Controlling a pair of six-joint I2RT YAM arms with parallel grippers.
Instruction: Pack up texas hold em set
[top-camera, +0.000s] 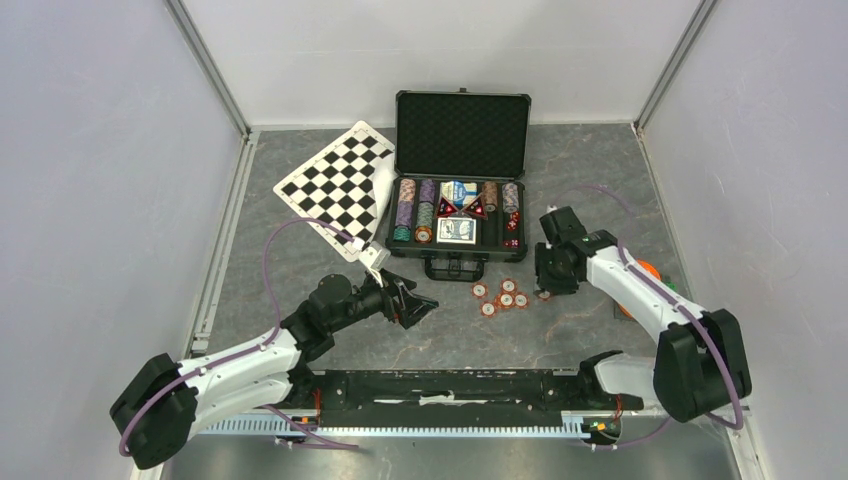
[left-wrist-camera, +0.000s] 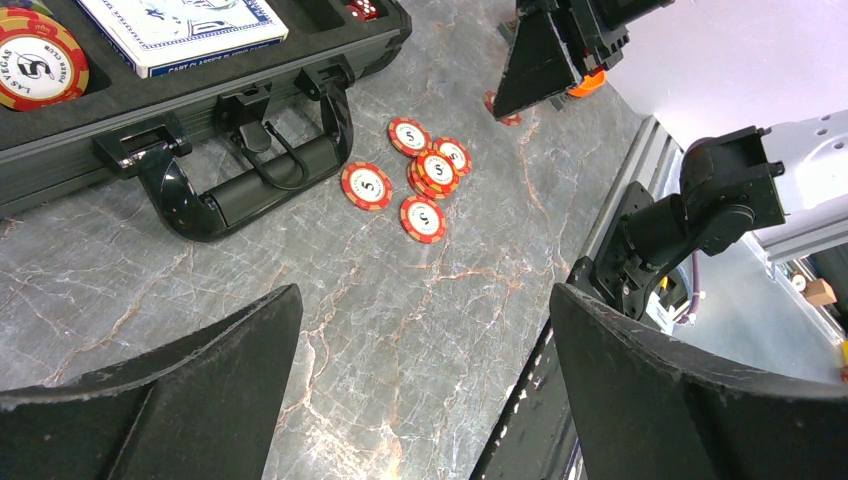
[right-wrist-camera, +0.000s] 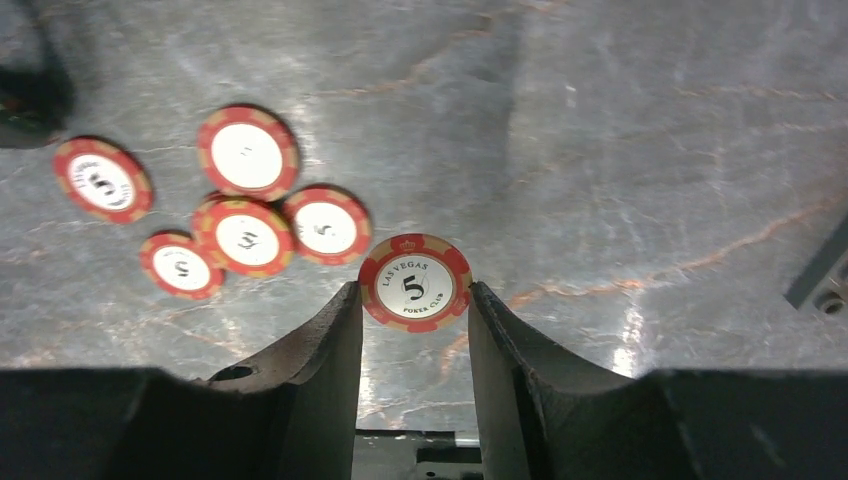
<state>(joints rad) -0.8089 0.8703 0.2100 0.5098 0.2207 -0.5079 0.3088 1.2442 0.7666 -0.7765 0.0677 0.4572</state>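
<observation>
1. Grey marbled bench is closed in by white walls at the left, right and top of the overhead view. I have bare room to the right of the case and along the lower centre, ahead of the arm bases.
2. The black case sits open at upper centre with its lid standing toward the back wall. Its tray holds chip rows, card decks and red dice, and its handle faces the bases.
3. A checkered board lies at upper left, just beside the case's left side.
4. Six loose chips cluster just below the handle. A single chip is held above the bench just to their right.
5. My right arm comes in from lower right, elbow bent and wrist pointing down. The right hand has its fingers closed against both sides of the single chip.
6. My left arm reaches low from lower left. The left hand is spread wide apart and holds nothing, near the handle and aimed toward the loose chips.
</observation>
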